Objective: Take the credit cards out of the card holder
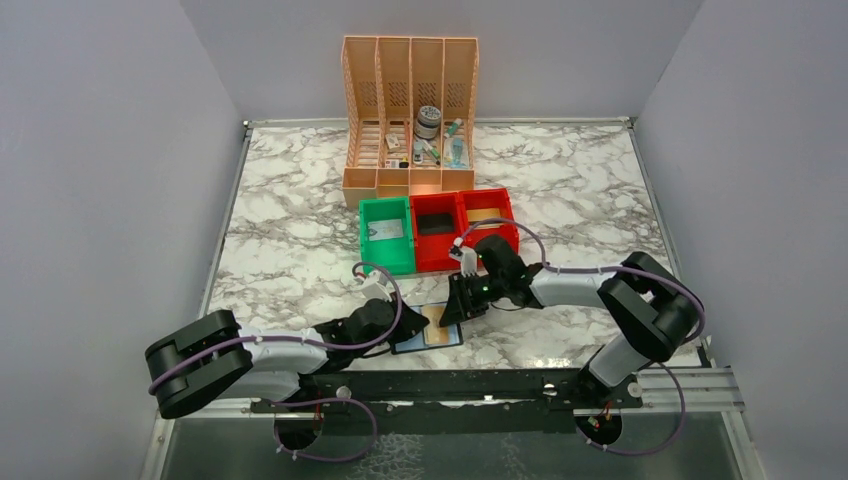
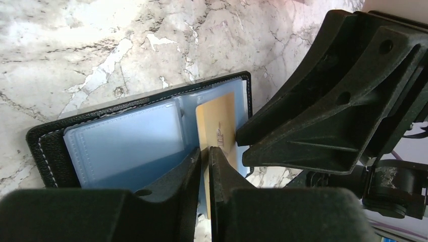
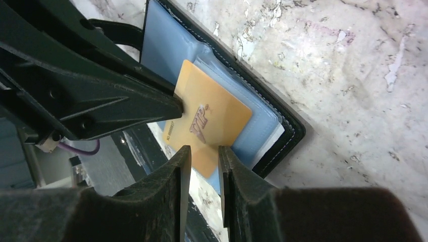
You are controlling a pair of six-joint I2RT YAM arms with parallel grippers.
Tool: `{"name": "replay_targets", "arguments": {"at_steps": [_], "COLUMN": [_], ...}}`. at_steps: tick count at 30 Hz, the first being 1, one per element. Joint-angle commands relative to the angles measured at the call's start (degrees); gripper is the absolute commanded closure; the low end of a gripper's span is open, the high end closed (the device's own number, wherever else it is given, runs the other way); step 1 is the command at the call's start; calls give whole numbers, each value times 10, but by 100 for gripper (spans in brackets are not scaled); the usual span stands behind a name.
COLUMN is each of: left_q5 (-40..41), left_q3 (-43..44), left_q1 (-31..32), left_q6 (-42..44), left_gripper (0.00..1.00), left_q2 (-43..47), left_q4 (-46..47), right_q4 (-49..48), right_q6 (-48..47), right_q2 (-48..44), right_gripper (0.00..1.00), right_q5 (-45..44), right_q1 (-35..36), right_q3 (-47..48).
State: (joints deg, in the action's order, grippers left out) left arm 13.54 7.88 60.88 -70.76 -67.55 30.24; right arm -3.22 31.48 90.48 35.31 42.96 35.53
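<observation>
The black card holder lies open near the table's front edge, with its pale blue lining facing up. A tan credit card sticks partly out of a pocket on its right half. It also shows in the left wrist view. My left gripper is shut on the card's edge, and one of its fingers meets the middle of that edge. My right gripper is slightly open, its tips just over the card's near edge. One right finger rests its tip at the card. No other cards are visible in the holder.
A green bin and two red bins stand just behind the wallet. A peach file organizer with small items stands at the back. The black base rail runs along the near edge.
</observation>
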Motion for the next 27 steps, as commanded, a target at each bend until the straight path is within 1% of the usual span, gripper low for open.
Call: {"name": "replay_targets", "arguments": {"at_steps": [1, 6, 16, 19, 23, 27], "left_q5": [12, 3, 10, 14, 13, 3], "left_q3": [-12, -14, -30, -37, -38, -34], "left_q1": [2, 2, 2, 2, 2, 2], "left_q6": [4, 4, -23, -29, -28, -25], "left_gripper": [82, 76, 77, 80, 88, 91], "left_q2": [10, 13, 34, 42, 43, 40], "left_q4": [-8, -8, -8, -8, -8, 4], "right_q4": [-4, -5, -10, -8, -8, -9], "right_q6": [10, 20, 41, 41, 41, 40], "right_q2": [30, 43, 49, 48, 48, 46], "right_gripper": [72, 72, 73, 73, 73, 73], "right_q5": [-44, -65, -93, -97, -95, -97], "right_q1": [1, 1, 0, 0, 0, 0], "right_q3": [-7, -19, -28, -28, -28, -27]}}
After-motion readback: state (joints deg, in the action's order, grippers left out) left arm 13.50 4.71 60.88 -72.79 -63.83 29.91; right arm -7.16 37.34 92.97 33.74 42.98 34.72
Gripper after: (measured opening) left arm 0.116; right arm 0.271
